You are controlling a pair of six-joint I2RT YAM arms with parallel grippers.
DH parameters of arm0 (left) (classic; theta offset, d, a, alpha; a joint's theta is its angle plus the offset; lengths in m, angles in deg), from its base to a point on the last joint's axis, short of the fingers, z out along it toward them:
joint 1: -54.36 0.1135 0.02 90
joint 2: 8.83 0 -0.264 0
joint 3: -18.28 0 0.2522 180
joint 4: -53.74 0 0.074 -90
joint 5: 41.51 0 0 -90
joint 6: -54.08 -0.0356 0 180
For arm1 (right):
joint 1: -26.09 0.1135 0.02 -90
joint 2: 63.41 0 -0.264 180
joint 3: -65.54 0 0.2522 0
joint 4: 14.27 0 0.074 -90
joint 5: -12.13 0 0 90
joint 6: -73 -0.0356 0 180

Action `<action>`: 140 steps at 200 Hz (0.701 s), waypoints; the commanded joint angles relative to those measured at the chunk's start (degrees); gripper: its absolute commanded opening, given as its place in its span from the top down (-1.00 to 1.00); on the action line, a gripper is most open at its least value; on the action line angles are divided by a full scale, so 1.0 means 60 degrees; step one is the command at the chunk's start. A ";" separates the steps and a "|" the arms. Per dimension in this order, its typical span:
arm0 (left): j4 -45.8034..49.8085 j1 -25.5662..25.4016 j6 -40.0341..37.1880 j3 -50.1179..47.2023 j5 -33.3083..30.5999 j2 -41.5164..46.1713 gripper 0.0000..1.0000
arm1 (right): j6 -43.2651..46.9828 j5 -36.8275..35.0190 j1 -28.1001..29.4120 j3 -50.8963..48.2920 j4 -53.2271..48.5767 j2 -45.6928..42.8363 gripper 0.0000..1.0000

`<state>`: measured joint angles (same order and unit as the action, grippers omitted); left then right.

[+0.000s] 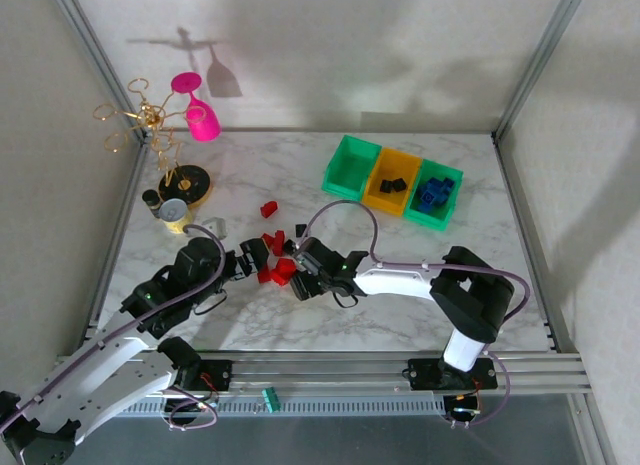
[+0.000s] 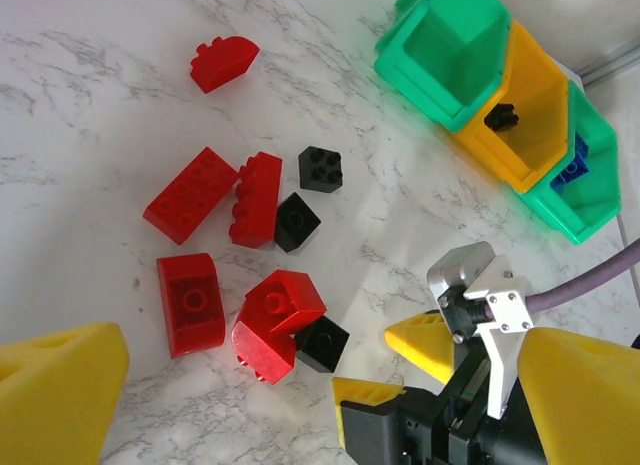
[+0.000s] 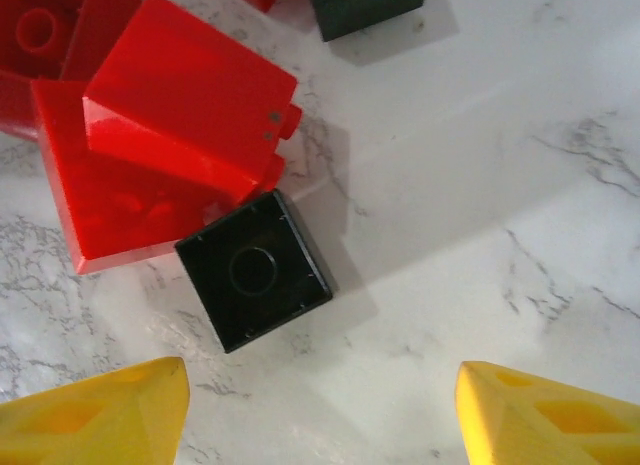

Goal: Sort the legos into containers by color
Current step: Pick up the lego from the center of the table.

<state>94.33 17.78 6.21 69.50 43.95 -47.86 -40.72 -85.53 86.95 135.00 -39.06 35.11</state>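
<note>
Red and black legos lie in a loose cluster (image 1: 275, 257) at mid-table, with one red brick (image 1: 269, 209) apart behind it. The three joined bins (image 1: 394, 182) stand at the back right: two black bricks (image 2: 500, 116) in the yellow one, blue bricks (image 1: 435, 192) in the right green one. My left gripper (image 1: 248, 257) is open at the cluster's left side, and its yellow fingers (image 2: 60, 395) frame the bricks. My right gripper (image 1: 300, 277) is open low over the table. A small black brick (image 3: 255, 270) lies just ahead of its left finger (image 3: 110, 415), against two red bricks (image 3: 170, 135).
A gold wire rack holding a pink glass (image 1: 200, 110) stands at the back left, with a small round tin (image 1: 175, 213) beside its black base. A green piece (image 1: 270, 398) lies on the front rail. Frame posts border the marble table (image 1: 384, 304).
</note>
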 commanded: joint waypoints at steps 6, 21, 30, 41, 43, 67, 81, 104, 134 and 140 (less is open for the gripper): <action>0.0227 0.0072 0.0229 -0.0133 -0.0394 0.0202 -0.99 | 0.0223 -0.0175 0.0124 0.0165 0.0413 0.0466 -0.35; 0.0299 0.0075 0.0227 -0.0104 -0.0443 0.0218 -0.99 | 0.0279 -0.0359 0.0121 0.0415 0.0316 0.0681 -0.31; 0.0326 0.0076 0.0244 -0.0117 -0.0495 0.0242 -0.99 | 0.0314 -0.0462 0.0125 0.0526 0.0314 0.0791 -0.28; 0.0320 0.0079 0.0256 -0.0155 -0.0522 0.0275 -0.99 | 0.0385 -0.0504 0.0119 0.0656 0.0357 0.0927 -0.25; 0.0326 0.0077 0.0258 -0.0161 -0.0519 0.0278 -0.99 | 0.0400 -0.0520 0.0113 0.0672 0.0358 0.0958 -0.25; 0.0360 0.0076 0.0259 -0.0149 -0.0572 0.0293 -0.99 | 0.0533 -0.0599 0.0100 0.1021 0.0359 0.1324 -0.14; 0.0405 0.0076 0.0231 -0.0076 -0.0592 0.0293 -0.99 | 0.0584 -0.0684 0.0087 0.1204 0.0316 0.1492 -0.09; 0.0399 0.0083 0.0187 -0.0020 -0.0592 0.0323 -0.99 | 0.0640 -0.0731 0.0070 0.1321 0.0358 0.1619 0.02; 0.0333 0.0074 0.0170 -0.0016 -0.0563 0.0266 -0.99 | 0.0669 -0.0687 0.0037 0.1336 0.0333 0.1686 0.18; 0.0333 0.0072 0.0165 -0.0003 -0.0549 0.0254 -0.99 | 0.0656 -0.0711 0.0035 0.1323 0.0290 0.1664 0.20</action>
<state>94.81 17.78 7.02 69.32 41.59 -46.70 -37.11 -88.59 87.10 141.61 -36.79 44.40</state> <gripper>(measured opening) 0.996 0.421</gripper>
